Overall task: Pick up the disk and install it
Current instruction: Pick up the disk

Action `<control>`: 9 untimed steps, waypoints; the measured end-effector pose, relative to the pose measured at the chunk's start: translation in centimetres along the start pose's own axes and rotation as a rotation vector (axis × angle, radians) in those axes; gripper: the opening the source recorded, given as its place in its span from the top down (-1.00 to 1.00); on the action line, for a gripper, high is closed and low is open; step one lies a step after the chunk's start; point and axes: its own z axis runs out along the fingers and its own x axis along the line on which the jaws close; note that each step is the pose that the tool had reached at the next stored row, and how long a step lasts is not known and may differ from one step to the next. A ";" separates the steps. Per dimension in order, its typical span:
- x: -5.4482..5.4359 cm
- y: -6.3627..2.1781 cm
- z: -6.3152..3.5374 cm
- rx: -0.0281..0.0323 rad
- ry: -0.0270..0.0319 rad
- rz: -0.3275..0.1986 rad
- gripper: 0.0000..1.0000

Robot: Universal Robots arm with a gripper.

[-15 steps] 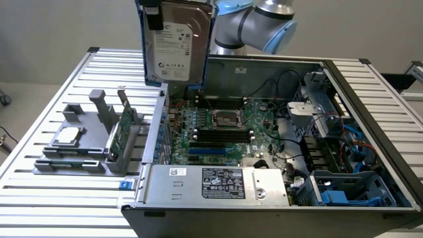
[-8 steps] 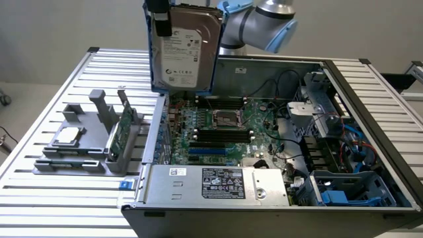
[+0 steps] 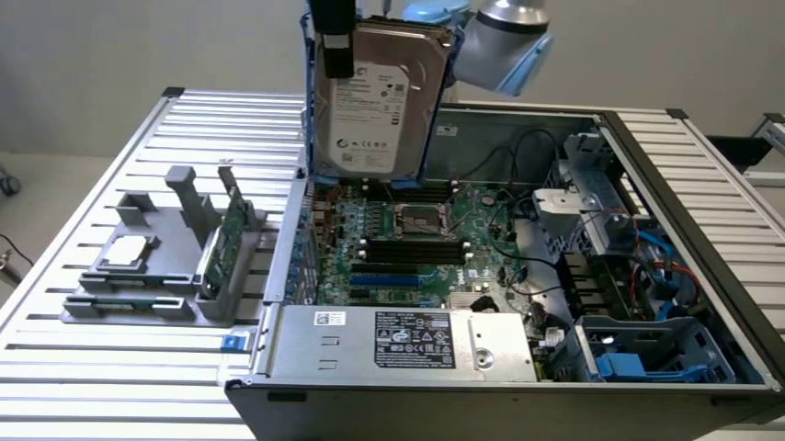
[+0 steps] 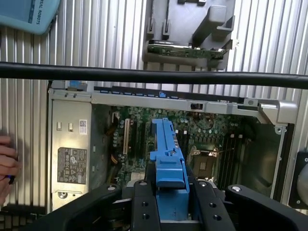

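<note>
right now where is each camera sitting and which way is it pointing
Exterior view: off the arm, high at the open computer case's power-supply end, looking down across it; the gripper holds the disk upright above the case.
Wrist view: on the wrist, looking straight down into the case; the gripper clamps the disk's blue carrier.
Shared: disk, case, slatted table.

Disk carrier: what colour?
Blue. The carrier shows best in the wrist view; it frames the silver-grey disk.
</note>
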 end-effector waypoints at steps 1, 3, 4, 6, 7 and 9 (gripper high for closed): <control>0.2 -0.43 0.02 0.0000 -0.0001 0.000 0.34; 0.5 -1.32 0.04 0.0000 -0.0001 0.000 0.34; 0.6 -1.75 0.06 0.0001 -0.0001 0.000 0.34; 0.9 -2.66 0.08 0.0000 0.0000 0.000 0.34; 1.1 -3.11 0.10 0.0000 0.0000 0.000 0.34; 1.4 -4.00 0.12 0.0000 0.0000 0.000 0.34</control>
